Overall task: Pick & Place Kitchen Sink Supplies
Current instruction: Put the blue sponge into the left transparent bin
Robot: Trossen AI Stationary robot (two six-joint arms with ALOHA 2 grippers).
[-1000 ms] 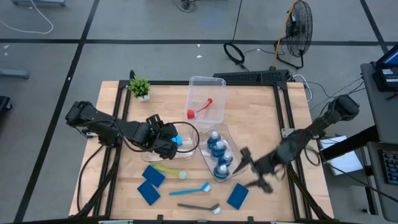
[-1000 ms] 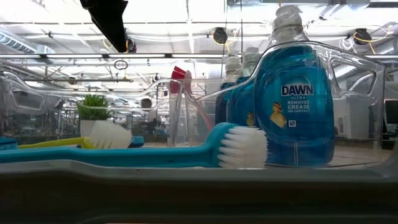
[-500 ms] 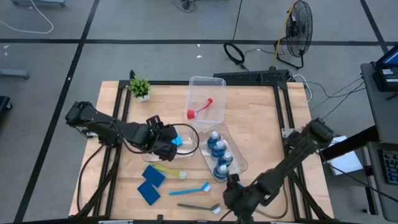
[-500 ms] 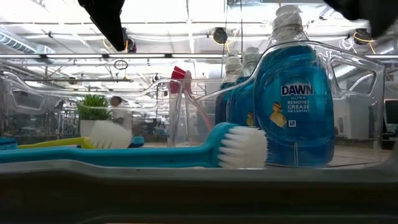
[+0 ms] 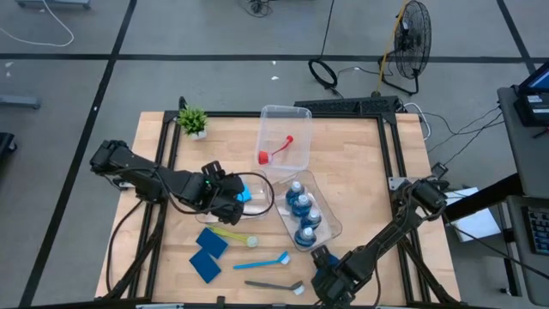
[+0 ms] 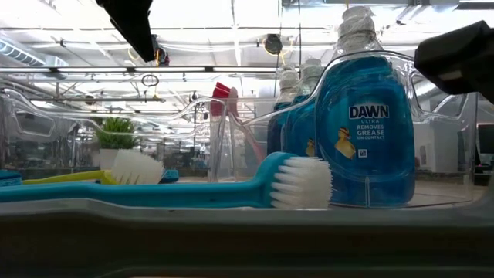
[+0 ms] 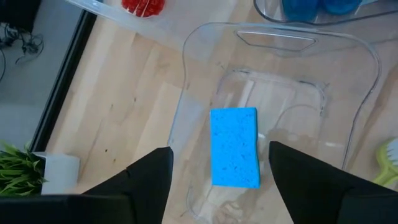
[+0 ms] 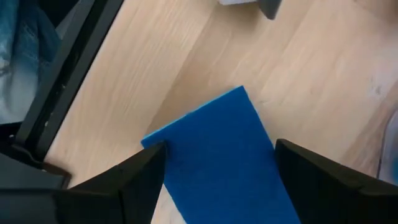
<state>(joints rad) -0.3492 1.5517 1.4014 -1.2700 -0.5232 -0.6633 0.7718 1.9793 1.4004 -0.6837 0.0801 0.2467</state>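
Two pincers at work over the wooden surface [image 5: 360, 172]. Left pincer [image 7: 217, 171]: fingers spread, holding nothing, hovering above a clear bin [image 7: 367, 81] with one light-blue sponge [image 7: 234, 147] lying flat on its floor, directly between and just ahead of the fingertips, not touching them. Same pincer [image 5: 230, 196] in the high view: left of centre, over that bin.

Right pincer [image 8: 217, 180]: fingers spread wide, gripping nothing, poised low over a dark-blue sponge [image 8: 217, 149] flat on the wood, the sponge lying in the gap between the two fingers; contact impossible to tell. From above, right pincer [image 5: 326, 279] near the front edge, just below the bottle bin, sponge hidden beneath it.

Four blue-liquid bottles [image 5: 301, 215] upright in a clear bin [image 5: 330, 225] at centre. Red brush [image 5: 274, 151] inside the far bin [image 5: 302, 116]. On the bare surface at front left: yellow-green brush [image 5: 233, 233], light-blue brush [image 5: 264, 261], dark-grey brush [image 5: 273, 286], plus two dark-blue sponges [image 5: 208, 254] side by side. Potted plant [image 5: 193, 121] at the far left corner.
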